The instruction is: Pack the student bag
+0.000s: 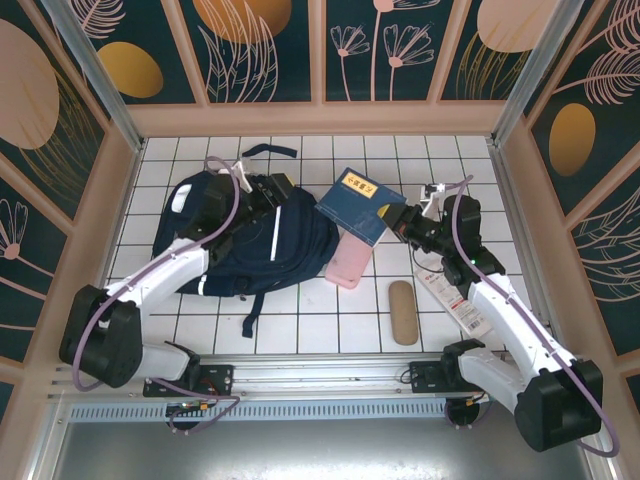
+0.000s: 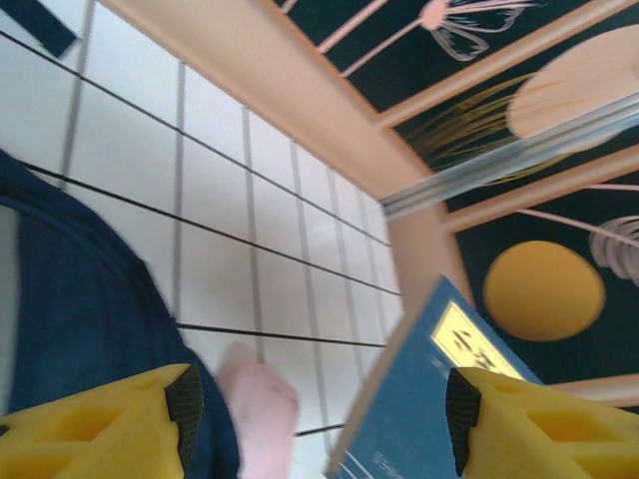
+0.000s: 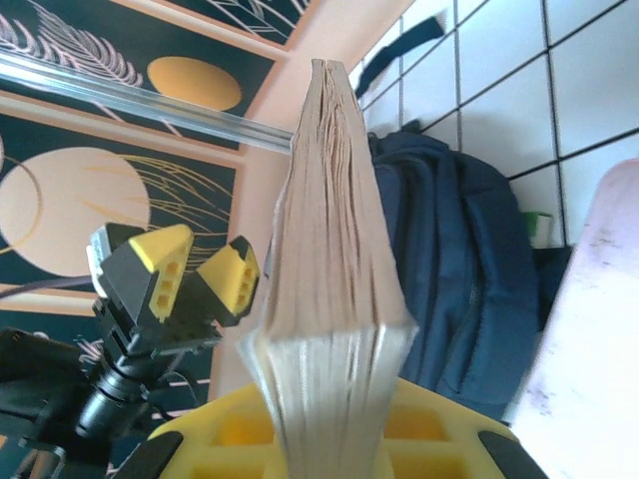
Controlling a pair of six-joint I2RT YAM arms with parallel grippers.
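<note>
Currently L gripper (image 1: 275,193) spread wide, at far edge of student bag (image 1: 290,250); R gripper (image 1: 400,220) clenched on blue book (image 1: 358,205), just right of bag.

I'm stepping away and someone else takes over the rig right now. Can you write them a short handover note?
Left gripper: open, empty, over the backpack.
Right gripper: shut on the blue book, holding it just right of the backpack.
Pink case and tan case: on the table, outside the backpack.
Done: book picked up.
Left: book goes into the backpack, probably both cases too. I cannot tell if the backpack is open.
</note>
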